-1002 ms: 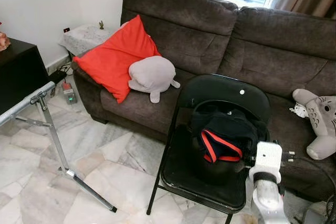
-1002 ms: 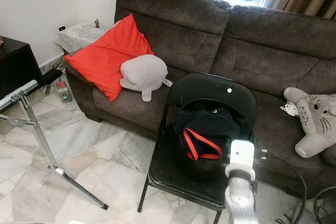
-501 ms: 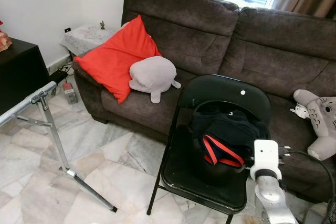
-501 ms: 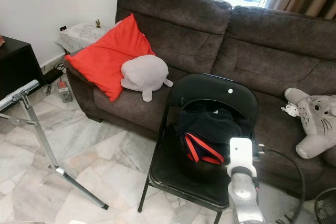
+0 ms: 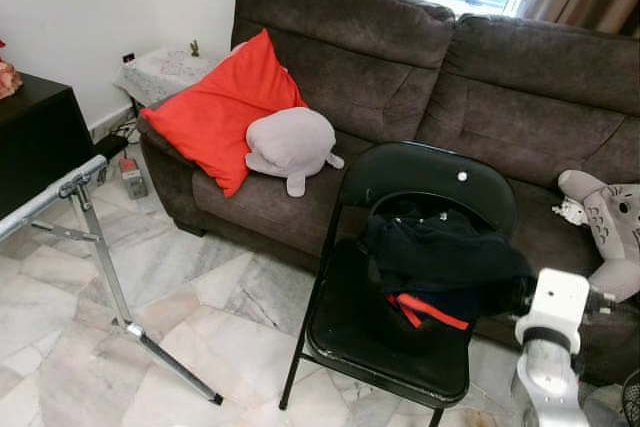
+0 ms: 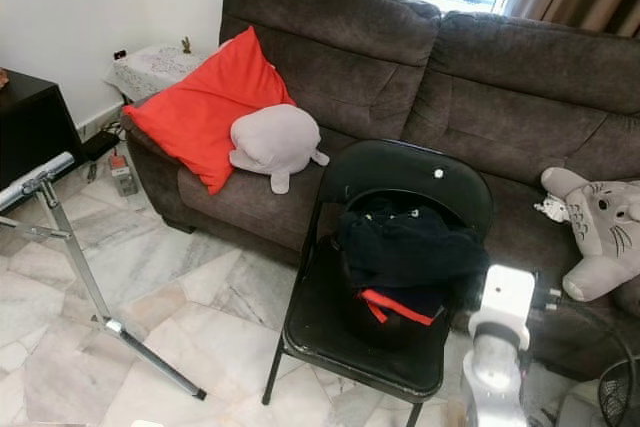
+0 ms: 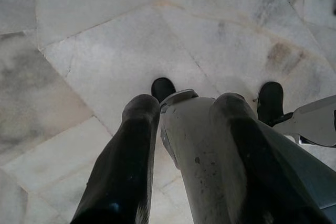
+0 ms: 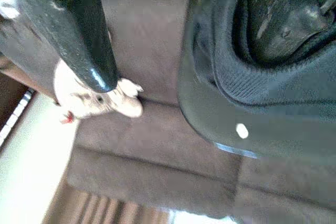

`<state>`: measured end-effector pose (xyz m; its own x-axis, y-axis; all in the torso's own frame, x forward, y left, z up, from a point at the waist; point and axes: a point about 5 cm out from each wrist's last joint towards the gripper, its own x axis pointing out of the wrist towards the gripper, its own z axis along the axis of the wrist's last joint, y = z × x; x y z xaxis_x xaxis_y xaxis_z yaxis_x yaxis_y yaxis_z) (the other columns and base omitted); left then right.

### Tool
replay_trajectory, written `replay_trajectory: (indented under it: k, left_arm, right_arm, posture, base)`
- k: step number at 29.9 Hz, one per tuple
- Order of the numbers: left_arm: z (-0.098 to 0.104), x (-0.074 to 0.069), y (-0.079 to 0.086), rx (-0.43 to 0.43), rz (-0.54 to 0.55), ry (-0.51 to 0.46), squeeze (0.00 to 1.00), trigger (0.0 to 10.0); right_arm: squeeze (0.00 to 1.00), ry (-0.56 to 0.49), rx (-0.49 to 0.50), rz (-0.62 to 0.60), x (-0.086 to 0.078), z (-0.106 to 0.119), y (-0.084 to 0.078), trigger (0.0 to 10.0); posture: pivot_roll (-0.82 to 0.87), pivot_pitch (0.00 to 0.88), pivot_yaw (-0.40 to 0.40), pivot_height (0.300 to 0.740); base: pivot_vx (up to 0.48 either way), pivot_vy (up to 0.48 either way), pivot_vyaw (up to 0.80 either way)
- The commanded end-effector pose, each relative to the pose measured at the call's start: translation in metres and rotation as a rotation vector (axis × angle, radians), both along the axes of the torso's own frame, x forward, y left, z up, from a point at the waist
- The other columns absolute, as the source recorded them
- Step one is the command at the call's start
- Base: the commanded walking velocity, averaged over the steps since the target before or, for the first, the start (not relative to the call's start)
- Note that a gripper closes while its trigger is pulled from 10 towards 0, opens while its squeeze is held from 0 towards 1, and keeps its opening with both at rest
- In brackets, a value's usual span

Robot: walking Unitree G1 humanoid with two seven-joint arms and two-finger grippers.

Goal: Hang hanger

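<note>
A dark garment with red trim [image 5: 440, 252] lies heaped on the seat of a black folding chair [image 5: 430, 172]. I cannot make out a hanger in it. My right arm [image 5: 557, 309] reaches in from the right, its gripper at the garment's stretched right edge. In the right wrist view the right gripper [image 8: 191, 56] is open, its jaws wide apart. One finger [image 8: 79, 24] is bare and the other finger [image 8: 283, 14] is wrapped in the dark cloth [image 8: 236, 72]. The left gripper [image 7: 191, 103] hangs idle over the floor, fingers apart.
A metal rack pole on a slanted leg [image 5: 95, 247] stands at the left over the marble floor [image 5: 200, 317]. A brown sofa [image 5: 400, 57] behind the chair holds a red cushion [image 5: 215, 107], a grey plush [image 5: 290, 142] and a second plush [image 5: 610, 227]. A black cabinet [image 5: 35, 137] is at far left.
My right arm has swung to the right, and the garment has stretched that way with it. The dark cloth now covers most of the red trim.
</note>
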<state>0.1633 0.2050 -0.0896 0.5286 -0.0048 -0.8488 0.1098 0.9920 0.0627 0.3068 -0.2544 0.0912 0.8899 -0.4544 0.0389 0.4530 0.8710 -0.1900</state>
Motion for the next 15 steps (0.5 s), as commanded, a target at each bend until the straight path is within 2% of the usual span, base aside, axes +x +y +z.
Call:
replay_trajectory:
  k: [1, 4, 8, 11, 15]
  left_arm:
    - [-0.002, -0.004, -0.001, -0.008, -0.002, 0.025, 0.00, 10.0]
    - [-0.002, -0.004, -0.001, -0.008, -0.003, 0.026, 0.00, 10.0]
    - [-0.002, -0.003, -0.001, -0.007, -0.004, 0.029, 0.00, 10.0]
    - [-0.002, -0.004, -0.001, -0.006, -0.003, 0.030, 0.00, 10.0]
    - [-0.002, -0.004, -0.001, -0.005, -0.004, 0.032, 0.00, 10.0]
  right_arm:
    - [0.00, -0.002, 0.007, 0.003, 0.003, 0.004, -0.005, 10.0]
    - [0.00, 0.014, 0.008, 0.040, 0.009, 0.006, -0.002, 10.0]
    - [0.00, 0.087, 0.012, 0.139, 0.019, 0.003, 0.008, 10.0]
    - [0.00, 0.130, 0.026, 0.149, 0.021, -0.001, 0.007, 10.0]
    - [0.00, 0.194, -0.005, 0.154, 0.023, -0.003, 0.002, 10.0]
  posture:
    - [0.03, 0.004, -0.108, 0.740]
    - [0.03, 0.006, -0.107, 0.740]
    - [0.03, 0.007, -0.105, 0.740]
    - [0.03, 0.008, -0.103, 0.740]
    - [0.04, 0.009, -0.101, 0.740]
  base:
    - [0.000, 0.000, 0.00]
    - [0.000, 0.000, 0.00]
    - [0.000, 0.000, 0.00]
    - [0.000, 0.000, 0.00]
    - [0.000, 0.000, 0.00]
